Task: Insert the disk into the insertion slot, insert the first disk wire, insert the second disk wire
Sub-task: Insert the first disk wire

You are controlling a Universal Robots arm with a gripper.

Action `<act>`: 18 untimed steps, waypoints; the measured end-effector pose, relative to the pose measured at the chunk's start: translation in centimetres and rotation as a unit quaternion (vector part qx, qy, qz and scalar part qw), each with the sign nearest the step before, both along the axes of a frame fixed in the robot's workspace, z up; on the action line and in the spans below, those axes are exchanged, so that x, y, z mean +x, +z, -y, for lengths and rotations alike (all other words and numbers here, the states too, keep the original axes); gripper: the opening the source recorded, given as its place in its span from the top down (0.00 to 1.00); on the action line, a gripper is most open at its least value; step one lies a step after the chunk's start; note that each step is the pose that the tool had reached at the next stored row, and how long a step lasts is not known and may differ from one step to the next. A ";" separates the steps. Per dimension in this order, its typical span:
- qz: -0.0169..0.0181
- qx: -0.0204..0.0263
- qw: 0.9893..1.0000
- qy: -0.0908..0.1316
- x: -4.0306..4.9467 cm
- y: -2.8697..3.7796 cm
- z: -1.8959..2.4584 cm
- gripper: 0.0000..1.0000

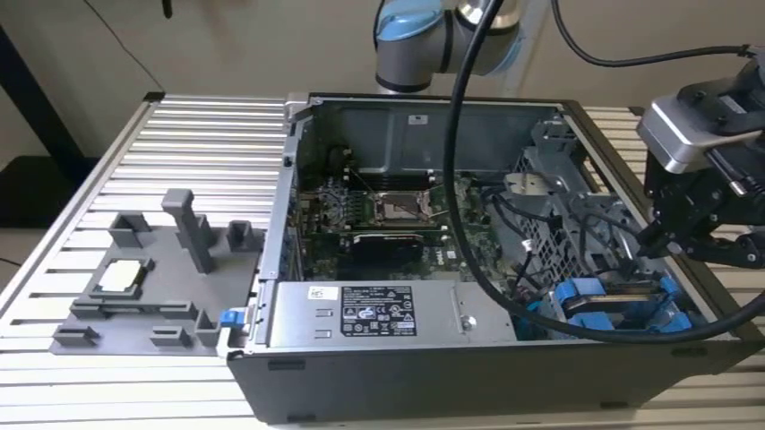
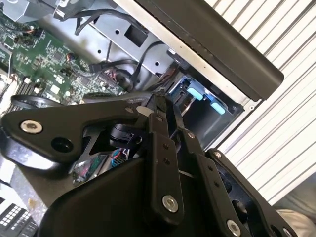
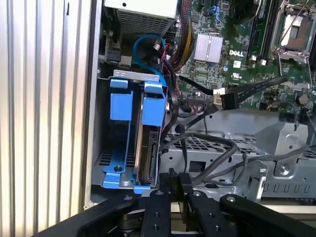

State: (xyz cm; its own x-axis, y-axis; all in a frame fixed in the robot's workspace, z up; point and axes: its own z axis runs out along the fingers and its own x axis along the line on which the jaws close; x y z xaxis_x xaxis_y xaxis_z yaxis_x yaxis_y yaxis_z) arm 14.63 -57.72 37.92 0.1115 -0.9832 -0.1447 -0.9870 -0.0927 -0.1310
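The disk (image 3: 148,148) stands on edge in its blue carrier inside the insertion slot (image 3: 129,74) of the grey drive cage; in the exterior view the disk (image 1: 622,291) sits at the case's front right corner. Beside it is a second, empty blue carrier (image 3: 121,106). My gripper (image 3: 180,174) hovers just outside the disk's end, its fingers nearly closed with nothing seen between them. The same gripper (image 1: 669,240) hangs above the cage, and its tip (image 2: 157,101) points toward the blue tabs (image 2: 195,94). A loose black wire with a connector (image 3: 224,101) lies over the motherboard, apart from the disk.
The open case holds a labelled power-supply box (image 1: 371,313), a motherboard (image 1: 395,215) and tangled grey wires (image 3: 207,158). The arm's thick black cable (image 1: 454,179) drapes across the case. A grey fixture tray (image 1: 143,278) sits on the slatted table (image 1: 203,134) at the exterior view's left.
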 end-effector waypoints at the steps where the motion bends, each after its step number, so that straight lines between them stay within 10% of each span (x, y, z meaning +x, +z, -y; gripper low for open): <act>1: 0.000 -0.001 1.000 -0.001 0.01 0.00 0.01 0.81; 8: -0.001 -0.010 1.000 -0.011 0.06 -0.03 0.14 0.81; 13: -0.020 -0.014 1.000 -0.012 0.49 -0.11 0.16 0.81; 18: -0.023 -0.014 0.999 -0.017 0.74 -0.55 0.19 0.81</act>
